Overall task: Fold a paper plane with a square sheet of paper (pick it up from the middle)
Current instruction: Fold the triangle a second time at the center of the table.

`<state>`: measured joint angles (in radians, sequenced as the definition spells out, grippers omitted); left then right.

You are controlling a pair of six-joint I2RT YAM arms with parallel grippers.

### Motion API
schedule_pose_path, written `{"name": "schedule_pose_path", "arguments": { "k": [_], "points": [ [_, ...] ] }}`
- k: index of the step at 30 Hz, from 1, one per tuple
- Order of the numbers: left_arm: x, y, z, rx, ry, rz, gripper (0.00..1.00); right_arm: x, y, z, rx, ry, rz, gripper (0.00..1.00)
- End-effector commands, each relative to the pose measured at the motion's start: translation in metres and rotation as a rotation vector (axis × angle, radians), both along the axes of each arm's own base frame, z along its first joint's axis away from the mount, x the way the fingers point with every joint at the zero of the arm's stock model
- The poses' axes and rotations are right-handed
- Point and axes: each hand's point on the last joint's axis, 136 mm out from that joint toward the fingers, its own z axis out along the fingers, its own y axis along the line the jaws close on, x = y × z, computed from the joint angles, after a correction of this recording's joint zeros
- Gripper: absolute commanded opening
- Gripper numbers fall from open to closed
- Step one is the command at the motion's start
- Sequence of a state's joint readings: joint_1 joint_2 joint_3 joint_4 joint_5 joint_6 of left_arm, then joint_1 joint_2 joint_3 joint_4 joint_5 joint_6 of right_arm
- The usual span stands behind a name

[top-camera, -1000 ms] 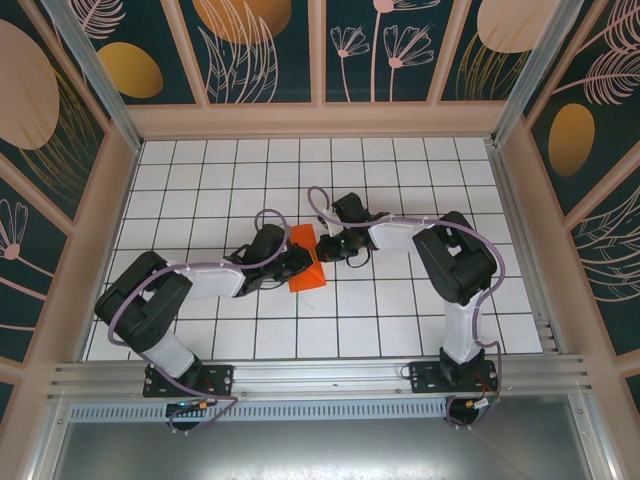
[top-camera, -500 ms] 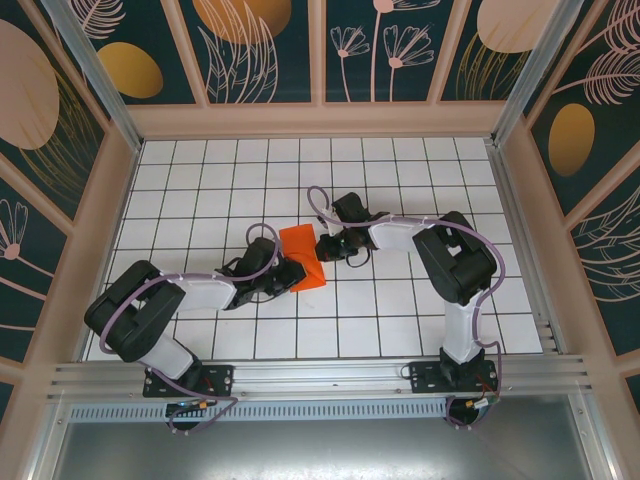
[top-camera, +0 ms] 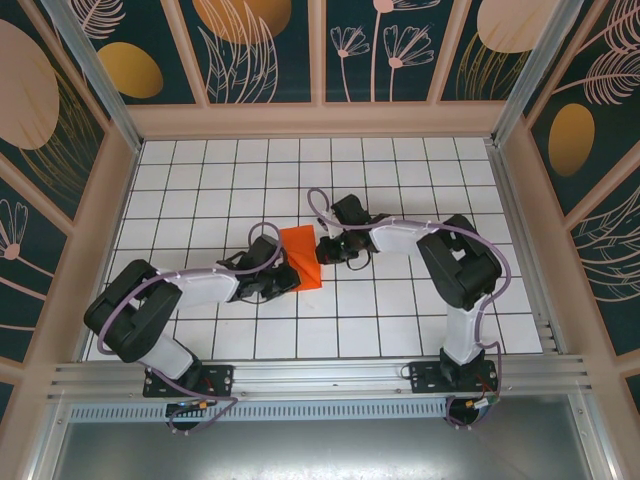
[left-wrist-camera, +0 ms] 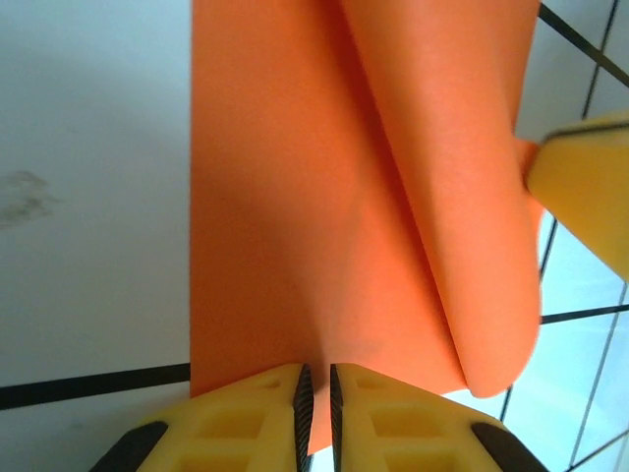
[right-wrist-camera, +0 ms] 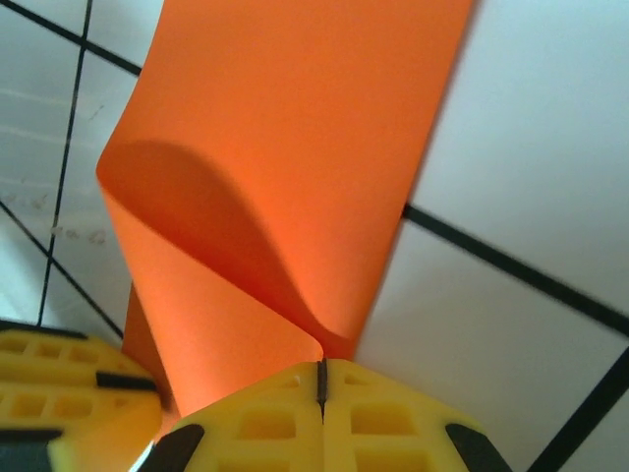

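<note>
The square sheet of paper [top-camera: 301,256] is bright orange-red and lies partly folded on the white grid floor between my two grippers. In the left wrist view the paper [left-wrist-camera: 285,206] has one flap curling over on the right. My left gripper [left-wrist-camera: 316,370] is closed to a narrow slit, with the paper's near edge running into it. My right gripper [right-wrist-camera: 321,362] is shut on the corner of the curled flap of the paper [right-wrist-camera: 295,118]. From above, the left gripper [top-camera: 284,272] is at the sheet's near-left edge and the right gripper [top-camera: 322,250] at its right edge.
The floor is a white tiled grid [top-camera: 400,190] walled in by patterned panels [top-camera: 320,50], with a metal rail [top-camera: 320,375] along the near edge. A yellow finger of the right gripper [left-wrist-camera: 590,177] intrudes in the left wrist view.
My left gripper drew back toward the near left, then edged forward to the sheet's near edge. More of the paper now shows from above. The right gripper stayed shut on its corner.
</note>
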<state>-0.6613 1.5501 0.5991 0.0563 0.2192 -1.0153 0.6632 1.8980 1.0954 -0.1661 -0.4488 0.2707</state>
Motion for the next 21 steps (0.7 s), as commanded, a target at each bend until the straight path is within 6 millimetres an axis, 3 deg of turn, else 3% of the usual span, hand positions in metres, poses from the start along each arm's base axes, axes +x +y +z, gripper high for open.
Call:
{"name": "schedule_pose_path", "arguments": {
  "k": [1, 4, 9, 11, 21],
  "points": [
    [-0.018, 0.052, -0.025, 0.220, 0.086, 0.017, 0.19, -0.010, 0.004, 0.013, 0.007, -0.005, -0.016, 0.00],
    [-0.009, 0.053, -0.009, 0.207, 0.036, 0.006, 0.19, -0.009, 0.010, 0.014, 0.018, -0.013, -0.016, 0.00],
    [0.011, 0.022, 0.038, 0.021, -0.096, -0.015, 0.21, -0.002, 0.021, 0.012, 0.033, -0.024, -0.011, 0.00],
    [0.014, 0.013, 0.046, -0.045, -0.115, -0.012, 0.21, 0.001, 0.023, 0.009, 0.035, -0.024, -0.009, 0.00],
    [0.003, 0.011, 0.017, -0.053, -0.015, 0.013, 0.18, 0.002, 0.028, 0.007, 0.046, -0.030, 0.014, 0.00]
  ]
}}
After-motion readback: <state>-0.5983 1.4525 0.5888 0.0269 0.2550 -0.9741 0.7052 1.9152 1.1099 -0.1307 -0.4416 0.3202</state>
